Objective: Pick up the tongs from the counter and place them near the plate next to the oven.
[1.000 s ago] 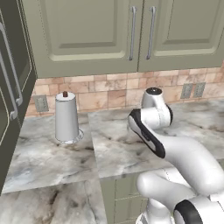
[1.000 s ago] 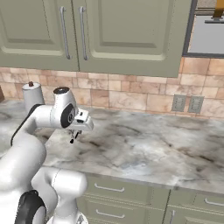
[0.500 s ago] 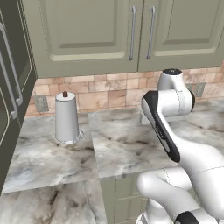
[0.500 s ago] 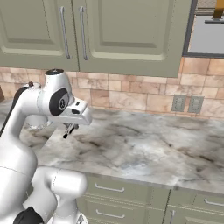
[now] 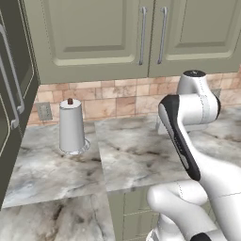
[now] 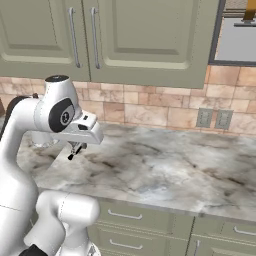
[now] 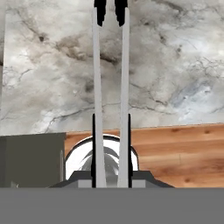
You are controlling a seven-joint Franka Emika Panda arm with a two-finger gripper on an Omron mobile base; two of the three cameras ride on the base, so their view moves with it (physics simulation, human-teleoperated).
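The tongs run up the hand view as two thin silver arms with black ends, pinched between the dark fingertips of my gripper, which is shut on them. They hang above the veined marble counter. From the right base camera, the gripper sits under the white hand, a little above the counter, with the dark tip of the tongs poking down to the left. In the left base view the arm hides the hand. The plate and the oven are out of view.
A white paper-towel roll stands at the back left by the brick backsplash. Olive wall cabinets hang overhead, with twin outlets on the wall. A dark tall unit with handles borders the far left. Wooden floor lies beyond the counter edge.
The arm's upper joints have risen and swung over. The hand, still holding the tongs, has shifted slightly left over the counter. The paper-towel roll has stayed put.
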